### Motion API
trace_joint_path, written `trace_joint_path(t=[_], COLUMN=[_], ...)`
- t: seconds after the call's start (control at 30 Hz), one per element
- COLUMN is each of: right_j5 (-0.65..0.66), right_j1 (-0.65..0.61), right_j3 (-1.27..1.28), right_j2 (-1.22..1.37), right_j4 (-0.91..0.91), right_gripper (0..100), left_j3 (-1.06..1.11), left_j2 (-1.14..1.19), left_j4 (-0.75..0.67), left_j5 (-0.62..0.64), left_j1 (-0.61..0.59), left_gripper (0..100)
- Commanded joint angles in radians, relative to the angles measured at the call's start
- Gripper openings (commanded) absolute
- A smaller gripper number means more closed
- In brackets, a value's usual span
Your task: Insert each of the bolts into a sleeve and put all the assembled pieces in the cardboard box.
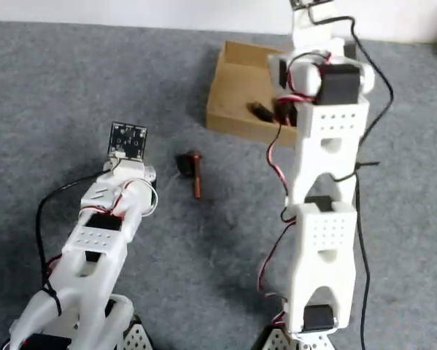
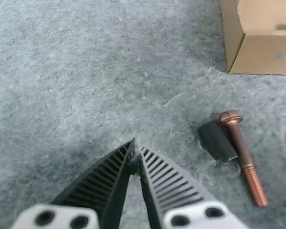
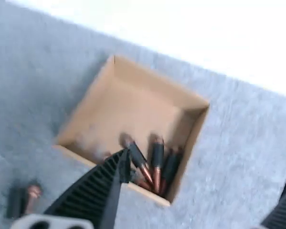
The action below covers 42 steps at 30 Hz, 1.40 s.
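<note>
The left end effector (image 2: 134,155) is shut tight and holds nothing. Near it, a bolt (image 2: 240,157) lies on the table (image 2: 85,71) right beside a black sleeve (image 2: 218,140). The right end effector (image 3: 205,186) is wide open over the cardboard box (image 3: 133,95), which has finished pieces (image 3: 157,160) inside.

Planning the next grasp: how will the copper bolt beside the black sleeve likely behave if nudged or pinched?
The bolt looks like rigid metal, so probably stiff and heavy for its size. Its round shank may roll if pushed sideways, though the fuzzy grey mat and the flanged head should damp that. The sleeve alongside would likely get shoved too.
</note>
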Motion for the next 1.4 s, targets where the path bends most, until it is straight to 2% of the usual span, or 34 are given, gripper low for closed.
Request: trace_joint_path(t=[0.0, 0.17, 0.3, 0.4, 0.57, 0.67, 0.73, 0.83, 1.0, 1.23, 1.37], right_j5=[-0.061, -0.153, -0.190, -0.114, -0.075, -0.075, -0.078, -0.080, -0.080, -0.077, -0.080], right_j1=[-0.068, -0.228, -0.424, -0.499, -0.498, -0.503, -0.506, -0.519, -0.521, -0.521, -0.539], right_j3=[0.087, 0.515, 0.964, 1.342, 1.960, 2.244, 2.342, 2.427, 2.353, 2.003, 1.785], right_j2=[-0.228, -0.598, -0.875, -1.027, -1.176, -1.182, -1.168, -1.110, -0.938, -0.576, -0.409], right_j4=[0.028, 0.027, -0.016, -0.170, -0.526, -0.730, -0.868, -1.015, -1.104, -1.033, -0.969], right_gripper=[42.9, 42.9, 42.9, 42.9, 42.9, 42.9, 42.9, 42.9, 42.9, 42.8, 42.8], left_j3=[-0.050, -0.050, -0.050, -0.048, -0.048, -0.050, -0.050, -0.050, -0.051, -0.051, -0.051], left_j2=[-0.007, -0.008, -0.010, -0.012, -0.013, -0.013, -0.013, -0.013, -0.007, -0.010, -0.015], left_j4=[-0.003, -0.003, -0.003, -0.003, -0.003, -0.003, -0.003, -0.003, -0.003, -0.003, -0.003], left_j5=[0.006, 0.008, 0.009, 0.009, 0.009, 0.009, 0.009, 0.028, 0.184, 0.189, 0.193], left_j1=[-0.015, -0.016, -0.018, -0.018, -0.019, -0.019, -0.019, -0.047, -0.142, -0.156, -0.213], left_gripper=[1, 1, 1, 1, 1, 1, 1, 1, 1, 1, 1])
